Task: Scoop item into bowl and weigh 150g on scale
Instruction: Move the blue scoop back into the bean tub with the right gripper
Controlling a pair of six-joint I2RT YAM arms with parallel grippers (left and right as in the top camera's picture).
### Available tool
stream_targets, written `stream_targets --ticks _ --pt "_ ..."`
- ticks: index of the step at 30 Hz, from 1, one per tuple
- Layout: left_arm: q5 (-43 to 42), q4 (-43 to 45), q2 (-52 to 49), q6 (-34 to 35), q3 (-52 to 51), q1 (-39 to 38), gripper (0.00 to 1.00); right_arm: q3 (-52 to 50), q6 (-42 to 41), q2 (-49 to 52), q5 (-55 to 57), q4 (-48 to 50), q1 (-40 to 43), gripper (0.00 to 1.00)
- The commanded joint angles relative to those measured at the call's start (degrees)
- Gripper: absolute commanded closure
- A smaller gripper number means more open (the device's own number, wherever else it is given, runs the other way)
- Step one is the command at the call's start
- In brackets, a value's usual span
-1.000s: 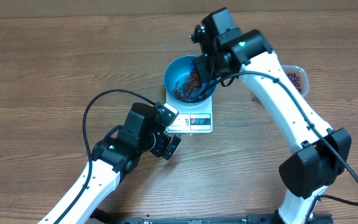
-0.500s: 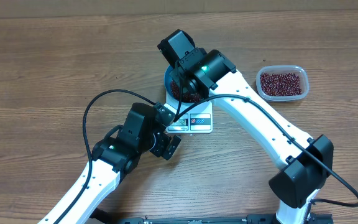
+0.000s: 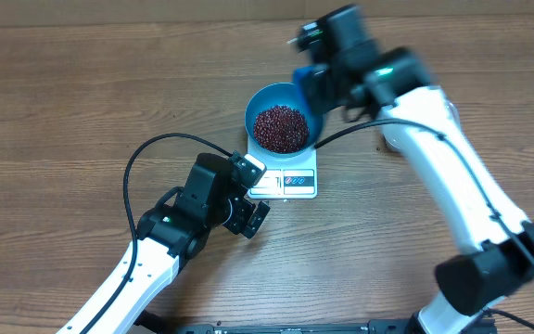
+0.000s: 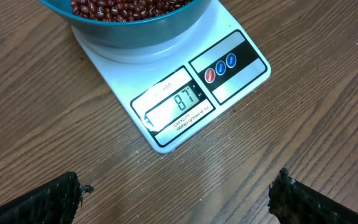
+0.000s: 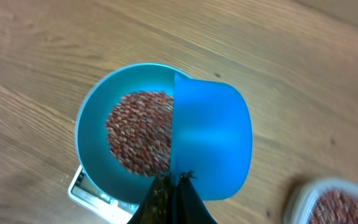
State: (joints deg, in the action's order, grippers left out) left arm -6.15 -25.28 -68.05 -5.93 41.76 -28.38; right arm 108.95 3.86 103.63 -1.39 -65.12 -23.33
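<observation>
Item one: I log the beans [image 3: 281, 128] as a maroon heap inside the blue bowl [image 3: 260, 104], which sits on the white scale [image 3: 297, 182] at mid-counter [image 3: 82, 111], its display [image 4: 174, 106] reading 87. Item two: my right claw [image 5: 171, 198] is pressed together, pinching the blue scoop [image 5: 211, 140], which hangs over one side of the bowl's rim, with the clear tub [image 5: 335, 200] of more beans off to the side. Item three: my left claw [image 4: 176, 202] is spread wide and pinches nothing, poised low near the scale's display edge without touching it.
</observation>
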Motion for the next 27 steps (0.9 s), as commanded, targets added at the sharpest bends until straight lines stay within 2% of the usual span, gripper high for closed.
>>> stream_targets --ticks 1,5,8,14,19,27 --pt "0.37 0.02 -0.2 1.25 0.07 0.24 0.0 1.81 -0.83 -6.27 -11.39 -2.36 10.23 0.96" --pt "0.37 0.02 -0.2 1.22 0.07 0.24 0.0 1.73 -0.35 -7.08 -11.23 -7.15 21.75 0.96" --pt "0.37 0.02 -0.2 1.22 0.07 0.24 0.0 1.4 1.38 -5.55 -6.23 -10.1 27.74 0.96" --pt "0.37 0.02 -0.2 1.22 0.07 0.24 0.0 -3.28 2.64 -1.86 -3.04 -8.81 30.53 0.96" --pt "0.37 0.02 -0.2 1.22 0.07 0.24 0.01 -7.41 2.54 1.25 3.78 -7.5 30.53 0.96" --pt "0.37 0.02 -0.2 1.22 0.07 0.24 0.01 -15.87 2.64 2.34 4.39 2.67 30.53 0.96"
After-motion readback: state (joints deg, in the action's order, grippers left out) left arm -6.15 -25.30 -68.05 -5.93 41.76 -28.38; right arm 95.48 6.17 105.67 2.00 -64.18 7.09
